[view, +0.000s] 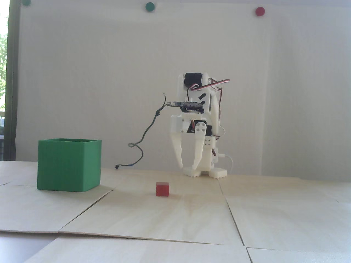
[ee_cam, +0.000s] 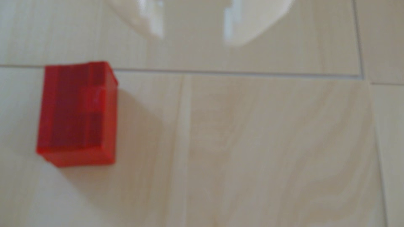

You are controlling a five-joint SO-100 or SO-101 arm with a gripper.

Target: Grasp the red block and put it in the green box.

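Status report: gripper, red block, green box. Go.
Gripper open, empty, pointing down behind the red block. Block on the table, untouched, off to the gripper's left in the wrist view. Green box farther left in the fixed view. Nothing in the way.

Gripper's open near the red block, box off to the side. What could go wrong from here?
1. The gripper is open but not over the red block; in the wrist view the block lies off to the left of the fingers, so closing after a straight descent would likely miss.
2. A fingertip could nudge the block away.
3. The green box has tall walls; a low carry might hit its rim.
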